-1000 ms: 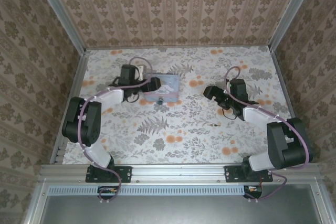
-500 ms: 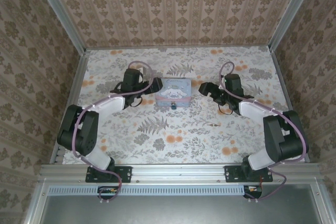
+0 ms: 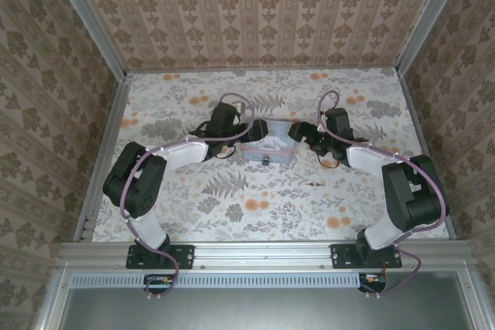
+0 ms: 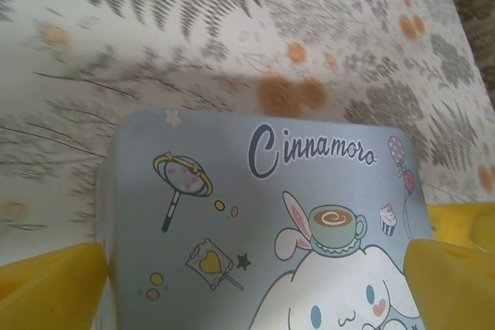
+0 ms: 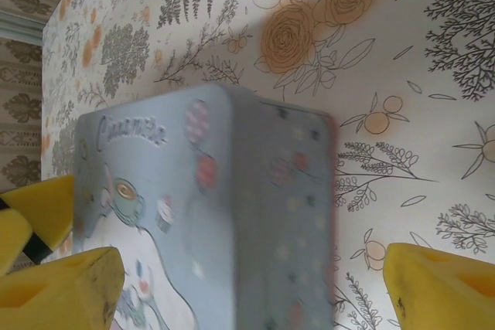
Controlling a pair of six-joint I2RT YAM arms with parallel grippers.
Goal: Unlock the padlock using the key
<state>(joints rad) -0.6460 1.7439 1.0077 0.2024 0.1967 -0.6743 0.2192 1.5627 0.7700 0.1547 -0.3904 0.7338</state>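
Item count: two arms, two grippers, one tin, one padlock, one unidentified small item.

Tin (image 3: 267, 144): pale blue, with a cartoon print on its lid; it sits at mid-table between the two grippers, lid facing upward.

Padlock (image 3: 265, 161): one small dark body at the middle of the tin's near edge; too small in the overhead view to tell whether it is locked.

Small item (image 3: 313, 184): one thin dark piece lying on the table (image 3: 232, 214), near the tin on its right and nearer side, apart from both grippers; too small to identify.

Left arm (image 3: 147, 179): upper link raised from the base, forearm running low and rightward toward the centre; left gripper (image 3: 246, 130) at the tin's left end. In the left wrist view the yellow fingers (image 4: 46, 287) are spread wide across the full lid, one at each of two opposite sides; the jaws grip nothing.

Right arm (image 3: 406, 191): upper link raised, forearm running leftward toward the centre; right gripper (image 3: 299, 135) at the tin's right end. In the right wrist view the fingers (image 5: 441, 291) are spread wide and straddle a corner of the tin; one pad lies over the lid face, and bare table shows between the other pad and the tin's side wall; the jaws grip nothing.
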